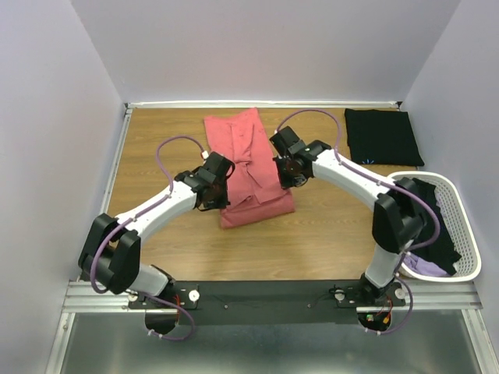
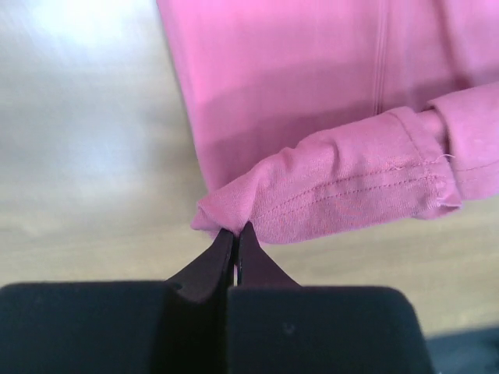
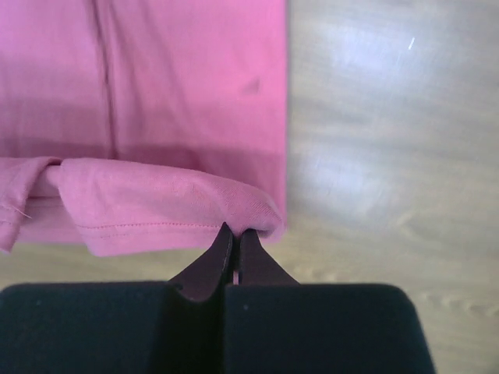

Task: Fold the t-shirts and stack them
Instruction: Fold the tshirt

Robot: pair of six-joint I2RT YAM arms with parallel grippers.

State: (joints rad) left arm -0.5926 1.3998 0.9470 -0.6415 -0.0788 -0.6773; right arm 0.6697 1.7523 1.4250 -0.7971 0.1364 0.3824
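1. Top view: the coral-pink t-shirt (image 1: 249,167) lies mid-worktop (image 1: 327,234), partly folded. Its long axis runs from the far edge toward the arms, with the near end drifting slightly right. I cannot tell which end is the collar. The left hand (image 1: 212,183) is at its left edge and the right hand (image 1: 290,167) at its right. A folded black t-shirt (image 1: 383,136) lies well apart at the far right, and the basket (image 1: 468,234) stands near right. Risk: if the hands travel unevenly, the fold will land skewed across that axis.

2. Left wrist view: the left hand (image 2: 235,234) is clenched on a bunched corner of the coral-pink t-shirt (image 2: 312,93), just at a stitched edge. The bite looks thin, held only at the very tips, so a tug could pull the cloth free. The stitched edge runs crosswise to the fingers.

3. Right wrist view: the right hand (image 3: 235,232) is likewise clenched on a rolled corner of the coral-pink t-shirt (image 3: 195,78), beside bare worktop (image 3: 390,156). The lifted flap sags between the two grips, so too little tension could crease it or drag the layer beneath.
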